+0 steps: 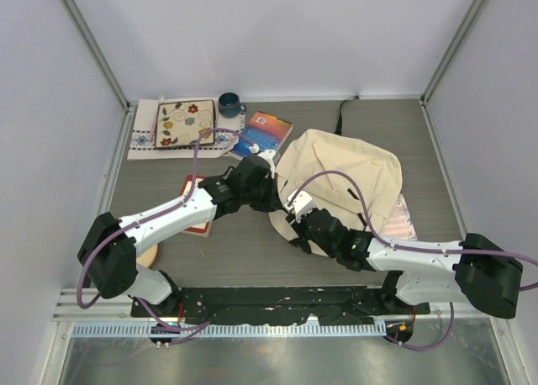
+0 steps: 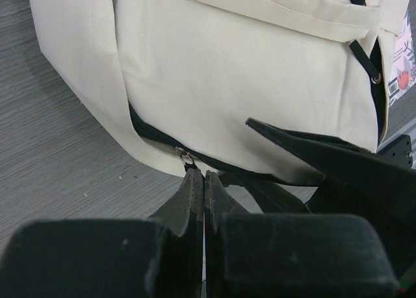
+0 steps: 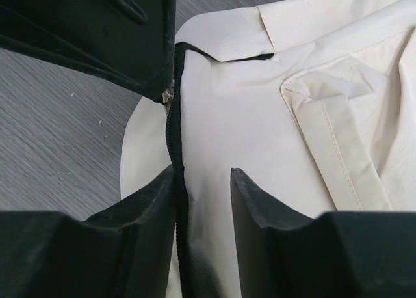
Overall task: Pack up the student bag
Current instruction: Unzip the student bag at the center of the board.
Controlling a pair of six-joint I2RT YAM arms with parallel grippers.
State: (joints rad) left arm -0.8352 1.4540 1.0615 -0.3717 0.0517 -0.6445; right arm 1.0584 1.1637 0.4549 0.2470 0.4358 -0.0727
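Far-left items: patterned cloth (image 1: 145, 137) and blue cup (image 1: 229, 105) at 11 o'clock of the tabletop (image 1: 252, 250), well apart from the student bag (image 1: 349, 171).
Left jaws: closed tight, fingertips (image 2: 194, 184) meeting at the metal zipper pull (image 2: 185, 156) on the bag's 9 o'clock edge; a pinch on it cannot be confirmed.
Right jaws: partly open, fingers (image 3: 153, 194) straddling the black zipper (image 3: 174, 138) at the bag's 7 o'clock edge, cream fabric between them.
Student bag: lying flat at 3 o'clock of tabletop centre, both jaws at its left rim.
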